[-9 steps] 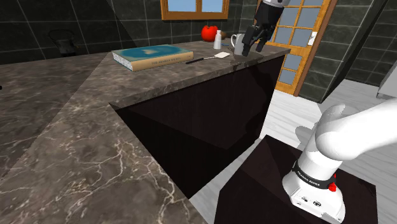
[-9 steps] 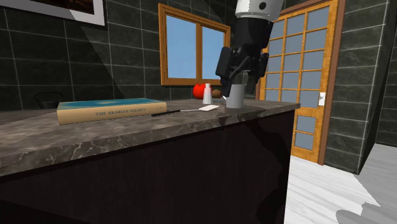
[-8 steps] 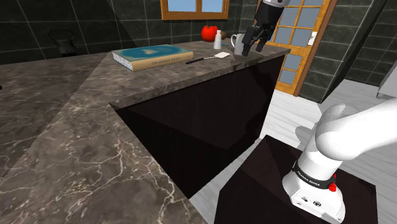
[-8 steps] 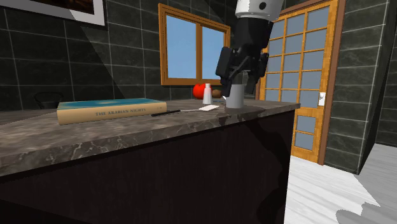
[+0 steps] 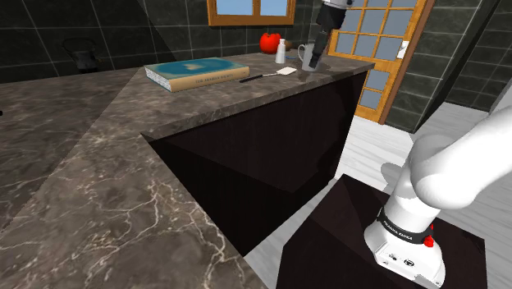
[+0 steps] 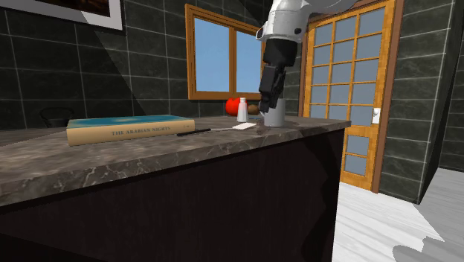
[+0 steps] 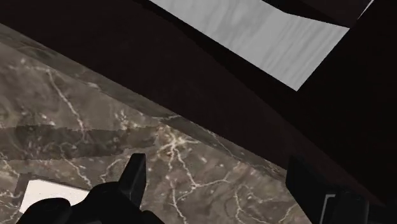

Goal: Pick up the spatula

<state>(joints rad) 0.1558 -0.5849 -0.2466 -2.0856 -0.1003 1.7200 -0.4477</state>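
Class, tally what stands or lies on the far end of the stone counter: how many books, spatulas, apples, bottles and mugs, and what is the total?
Book: 1
Spatula: 1
Red apple: 1
White bottle: 1
Grey mug: 1
Total: 5

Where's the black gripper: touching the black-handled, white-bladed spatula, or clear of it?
Apart. The second exterior view shows the gripper hanging above the marble counter by the grey mug, bare counter between it and the spatula.

Dk tiled walls [image 6: 44,82], wood-frame window [image 6: 223,56] (blue sky), glazed door [image 6: 357,74] nr marble counter [image 5: 107,189], pale floor [image 5: 369,156].
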